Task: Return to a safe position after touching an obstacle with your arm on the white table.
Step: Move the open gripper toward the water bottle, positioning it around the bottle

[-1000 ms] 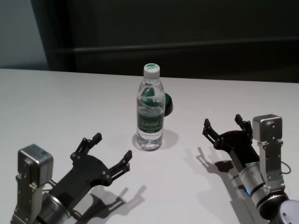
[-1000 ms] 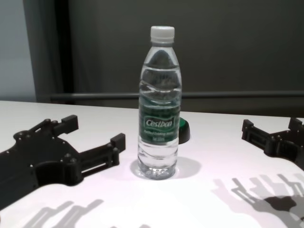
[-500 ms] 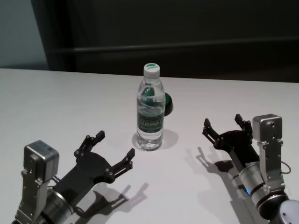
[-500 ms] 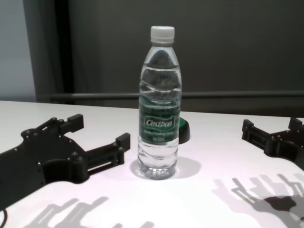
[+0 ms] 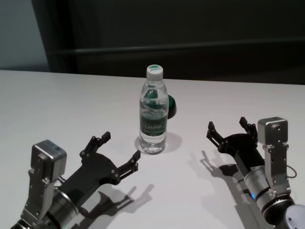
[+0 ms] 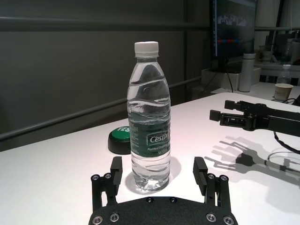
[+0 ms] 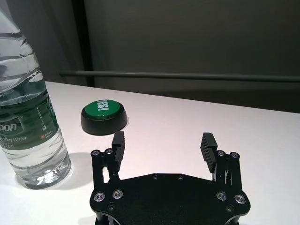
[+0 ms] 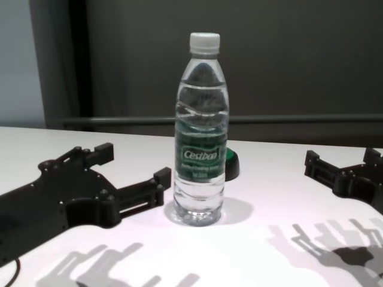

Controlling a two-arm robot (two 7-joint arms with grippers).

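The clear water bottle (image 5: 153,112) with a white cap and a green "Cestbon" label stands upright at the middle of the white table (image 5: 71,95). It also shows in the chest view (image 8: 200,131), the left wrist view (image 6: 149,117) and the right wrist view (image 7: 26,117). My left gripper (image 5: 121,145) is open, low over the table, just left of and in front of the bottle. Its inner fingertip (image 8: 163,176) lies close to the bottle's base; I cannot tell if it touches. My right gripper (image 5: 226,124) is open and empty, well to the right of the bottle.
A small dark-green round button (image 5: 170,106) sits just behind and right of the bottle; it also shows in the right wrist view (image 7: 103,116). A dark wall with a rail runs behind the table's far edge. The right gripper shows far off in the left wrist view (image 6: 234,110).
My left gripper has moved forward and to the right, closing in on the bottle's base. The bottle, the button and the right arm have not moved.
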